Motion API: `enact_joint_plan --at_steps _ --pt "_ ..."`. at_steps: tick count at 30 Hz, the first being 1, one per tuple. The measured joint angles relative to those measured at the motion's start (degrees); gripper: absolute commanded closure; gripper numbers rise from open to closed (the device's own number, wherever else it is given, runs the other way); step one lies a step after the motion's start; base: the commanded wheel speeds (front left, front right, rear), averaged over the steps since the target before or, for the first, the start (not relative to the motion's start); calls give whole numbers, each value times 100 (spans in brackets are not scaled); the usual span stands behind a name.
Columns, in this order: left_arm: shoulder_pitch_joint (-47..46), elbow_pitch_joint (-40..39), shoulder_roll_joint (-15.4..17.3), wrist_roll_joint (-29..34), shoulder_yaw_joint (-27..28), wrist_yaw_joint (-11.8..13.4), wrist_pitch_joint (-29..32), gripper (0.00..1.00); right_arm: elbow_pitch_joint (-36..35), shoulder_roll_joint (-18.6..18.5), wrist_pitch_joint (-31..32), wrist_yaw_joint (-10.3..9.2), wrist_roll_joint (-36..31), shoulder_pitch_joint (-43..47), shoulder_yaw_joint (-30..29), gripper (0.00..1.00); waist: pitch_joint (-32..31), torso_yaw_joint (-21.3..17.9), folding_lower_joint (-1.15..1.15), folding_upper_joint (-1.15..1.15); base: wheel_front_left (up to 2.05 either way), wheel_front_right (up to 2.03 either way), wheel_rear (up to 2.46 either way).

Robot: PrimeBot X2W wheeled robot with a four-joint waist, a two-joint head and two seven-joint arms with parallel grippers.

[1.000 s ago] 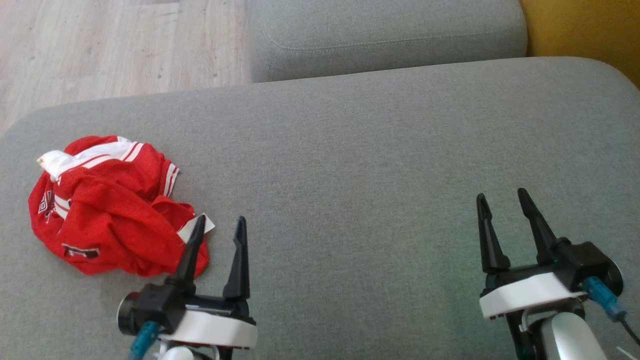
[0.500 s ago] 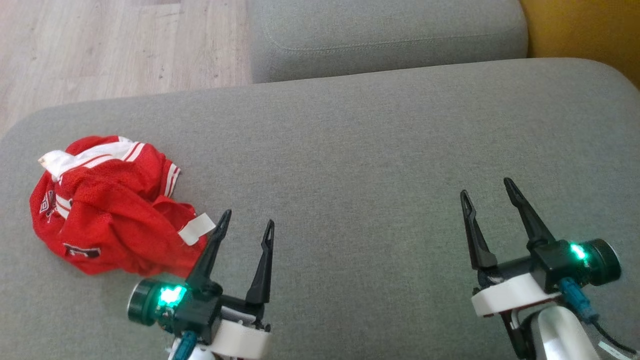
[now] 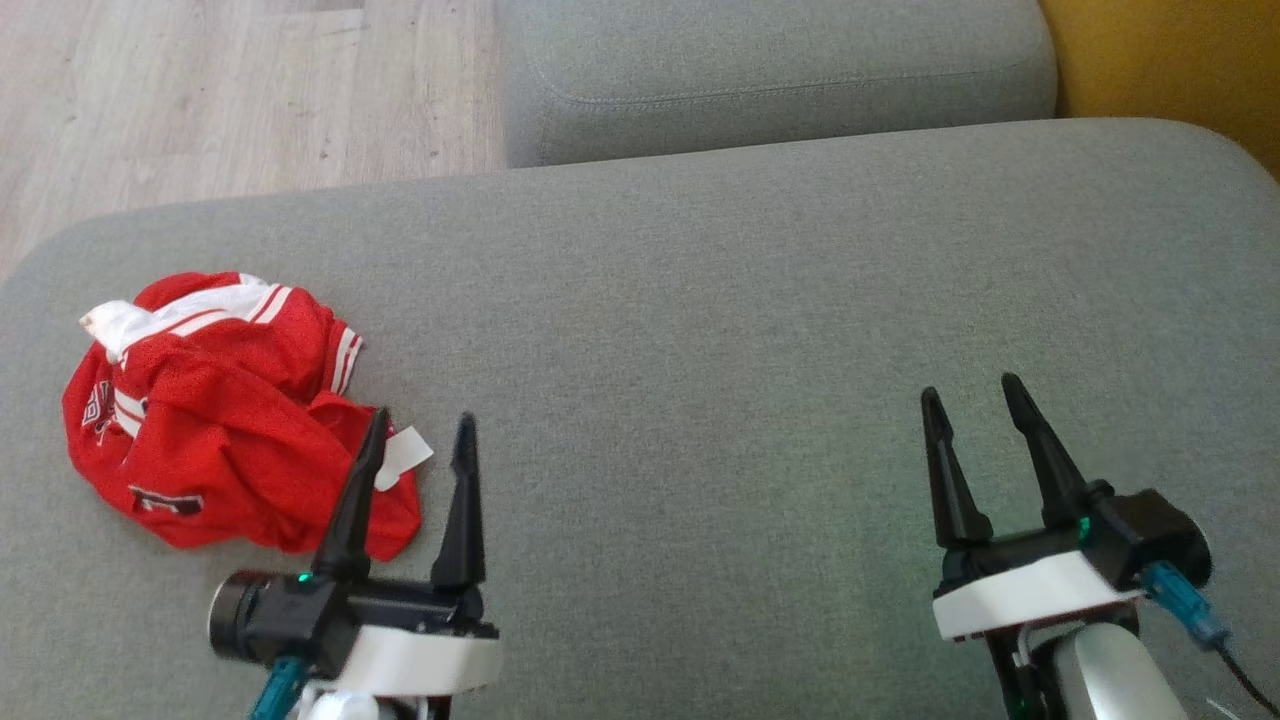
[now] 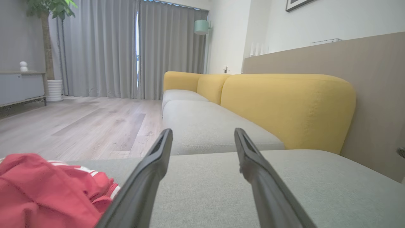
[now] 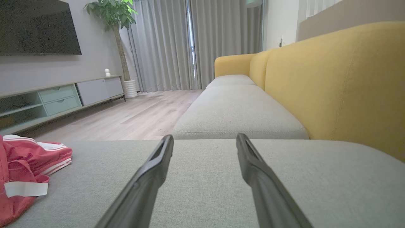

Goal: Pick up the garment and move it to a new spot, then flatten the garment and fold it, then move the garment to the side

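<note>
**Pick-up not begun**

The garment (image 3: 215,420) lies crumpled at the left end of the cushion (image 3: 700,300). I hold the left hand (image 3: 421,415) wide open and empty just beside it, not yet placed for the grasp. The right hand (image 3: 970,386), open and empty, waits well apart.

The left gripper (image 3: 422,415) and right gripper (image 3: 970,386) look alike. Each has two long black fingers (image 3: 354,500), slim and tapering to pointed tips. In the wrist views the fingers read dark grey w/ a shallow groove near the tip. Each pair sits on a black housing (image 3: 340,610) over a white plate (image 3: 420,660) w/ rounded corners. A round black barrel (image 3: 228,628) sticks out on the outer side. A teal connector (image 3: 1180,600) leads into a thin black cable (image 3: 1250,680) (the left side has a teal plug too). A small green LED (image 3: 1083,523) glows on the housing. The forearm (image 3: 1110,680) is pale, glossy, approx. silver-white.
</note>
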Motion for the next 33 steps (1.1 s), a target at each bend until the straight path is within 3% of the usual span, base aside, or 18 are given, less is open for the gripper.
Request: enact_joint_plan --at_steps 10,20,33 --pt "189 522 -59 -383 194 -38 -8 0 403 -1 0 0 801 4 -75 0 -31 -17 0 0 0 0 0" --pt "181 591 -62 -492 70 16 -8 0 411 -2 0 0 858 4 -80 0 -44 -3 0 0 0 0 0" --pt "202 568 -66 -437 363 191 -8 0 401 -4 0 0 936 34 197 0 -179 600 0 0 0 0 0"
